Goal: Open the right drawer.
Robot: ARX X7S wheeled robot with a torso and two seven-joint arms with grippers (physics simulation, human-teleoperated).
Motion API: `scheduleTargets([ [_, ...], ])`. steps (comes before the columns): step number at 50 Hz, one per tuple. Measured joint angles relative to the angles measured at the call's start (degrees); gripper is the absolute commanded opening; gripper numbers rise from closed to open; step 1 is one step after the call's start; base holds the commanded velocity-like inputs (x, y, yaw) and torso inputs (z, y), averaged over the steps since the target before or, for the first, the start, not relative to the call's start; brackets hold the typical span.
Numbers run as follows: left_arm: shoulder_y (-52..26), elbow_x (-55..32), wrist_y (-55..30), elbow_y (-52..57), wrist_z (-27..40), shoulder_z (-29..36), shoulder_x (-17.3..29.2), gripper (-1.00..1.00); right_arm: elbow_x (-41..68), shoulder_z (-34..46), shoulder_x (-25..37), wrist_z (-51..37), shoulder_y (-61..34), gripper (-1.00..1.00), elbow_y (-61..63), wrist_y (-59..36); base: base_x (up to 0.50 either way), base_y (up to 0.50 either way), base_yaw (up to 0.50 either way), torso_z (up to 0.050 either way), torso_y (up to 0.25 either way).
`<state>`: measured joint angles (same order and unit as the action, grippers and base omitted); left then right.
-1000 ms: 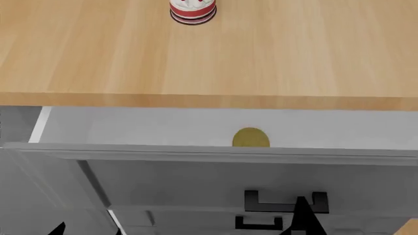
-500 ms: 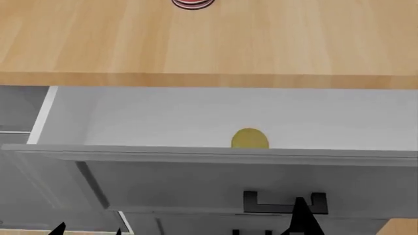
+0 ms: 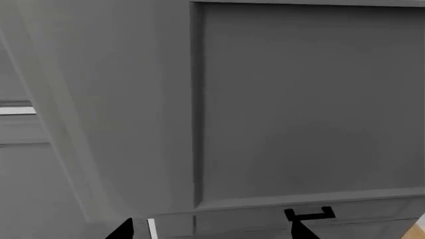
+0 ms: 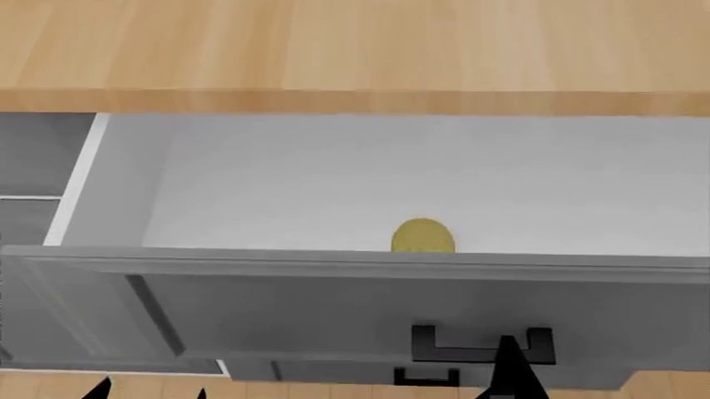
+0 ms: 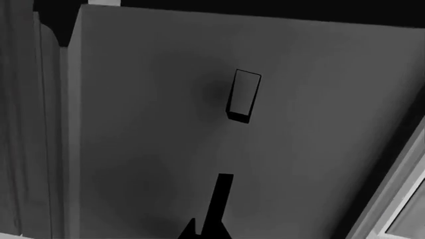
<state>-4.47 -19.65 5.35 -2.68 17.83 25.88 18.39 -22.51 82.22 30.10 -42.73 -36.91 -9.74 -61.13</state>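
The right drawer [image 4: 332, 299] stands pulled out from under the wooden countertop [image 4: 355, 50], and its pale inside [image 4: 332, 183] shows. Its black U-shaped handle [image 4: 483, 344] is on the front panel. One dark finger of my right gripper [image 4: 513, 374] rises in front of that handle. In the right wrist view the right gripper [image 5: 209, 219] has its fingers closed around the handle, and the handle's bar sits between the tips. My left gripper [image 3: 211, 230] is open, facing a grey cabinet front [image 3: 305, 109]; its tips [image 4: 100, 387] show low at the left.
A flat yellow round thing [image 4: 423, 235] lies in the drawer near its front wall. A second black handle [image 4: 427, 376] shows below the drawer front. Grey cabinet fronts [image 4: 33, 166] stand to the left. Wooden floor [image 4: 332, 391] shows at the bottom.
The countertop edge has moved up and away in the head view, and much more of the drawer's inside shows. The red and white can has left the view. The drawer front and right finger stay together.
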Motion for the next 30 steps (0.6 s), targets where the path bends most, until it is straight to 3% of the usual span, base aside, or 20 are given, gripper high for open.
scheduleTargets([
  [30,-0.04,-0.32,-0.08,0.33,0.42,0.28,0.27,1.00,-0.56,-0.26,-0.04,-0.06,0.49,-1.00,0.22,0.08,-0.14,0.00,0.00,0.000,0.000],
])
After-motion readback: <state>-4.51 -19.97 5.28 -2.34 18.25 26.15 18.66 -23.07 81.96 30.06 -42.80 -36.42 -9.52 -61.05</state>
